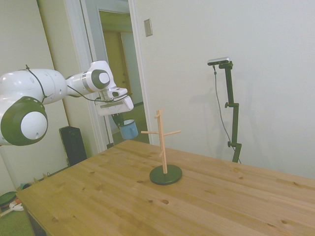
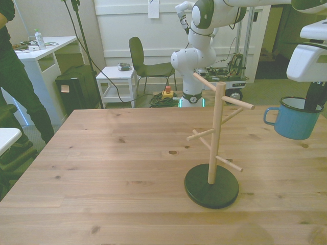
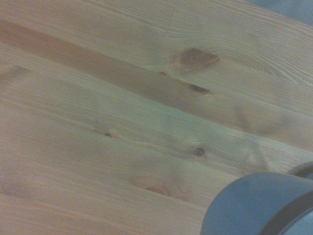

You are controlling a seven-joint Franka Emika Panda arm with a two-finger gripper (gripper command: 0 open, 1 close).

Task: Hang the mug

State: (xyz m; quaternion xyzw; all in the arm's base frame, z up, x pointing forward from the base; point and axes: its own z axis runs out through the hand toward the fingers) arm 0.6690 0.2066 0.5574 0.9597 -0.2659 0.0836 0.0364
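Observation:
The light-blue mug point(image 2: 297, 120) hangs in the air at the front view's right, held upright by its rim. My gripper point(image 2: 311, 103) is shut on the mug, one dark finger reaching down inside it. Its small handle points toward the wooden peg stand point(image 2: 216, 133), which stands on a dark round base point(image 2: 211, 186) and is much taller than the mug. A gap separates the handle from the tip of the nearest upper peg point(image 2: 240, 103). In the side view the mug point(image 1: 129, 129) hangs left of the stand point(image 1: 163, 142). The wrist view shows part of the mug's wall point(image 3: 254, 203) over table planks.
The wooden table point(image 2: 102, 168) spreads around the stand. A person point(image 2: 15, 76) stands by a white desk at the front view's left. Behind the table are a chair point(image 2: 145, 64), a small white side table and a black box.

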